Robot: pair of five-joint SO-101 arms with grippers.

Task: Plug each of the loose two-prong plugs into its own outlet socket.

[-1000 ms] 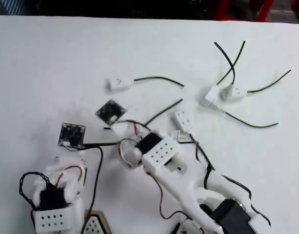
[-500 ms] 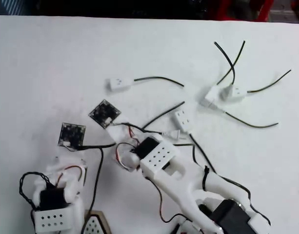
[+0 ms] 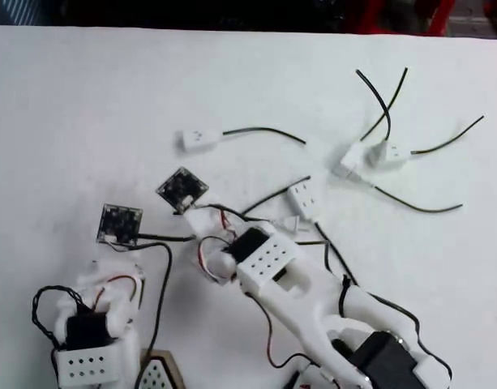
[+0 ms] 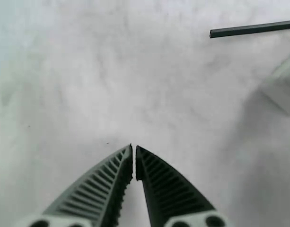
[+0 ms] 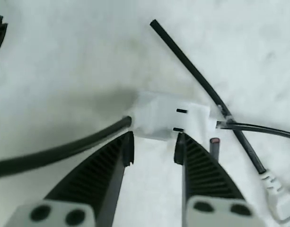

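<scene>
My right gripper (image 5: 154, 137) is open, and a white outlet socket (image 5: 159, 116) with two slots lies just beyond its fingertips, not held. A thick black cable (image 5: 64, 149) leaves that socket. Beside it a loose-ended black cable (image 5: 192, 68) crosses the table, and a small white plug (image 5: 277, 208) hangs on a thin wire. From above, the right arm (image 3: 268, 263) sits mid-table, near a socket (image 3: 305, 200) and the small plug (image 3: 290, 224). Another socket (image 3: 201, 138) lies farther back. My left gripper (image 4: 134, 147) is shut over bare table.
Two white connectors (image 3: 374, 154) sit together at the back right with several black wires fanning out. The left arm (image 3: 86, 340) rests at the front left edge. A black cable end (image 4: 251, 30) and a white edge (image 4: 282, 87) lie ahead of the left gripper.
The right arm swung slightly left, then back right. The loose black cable end and the small plug near it shifted a little. The left arm stayed still.
</scene>
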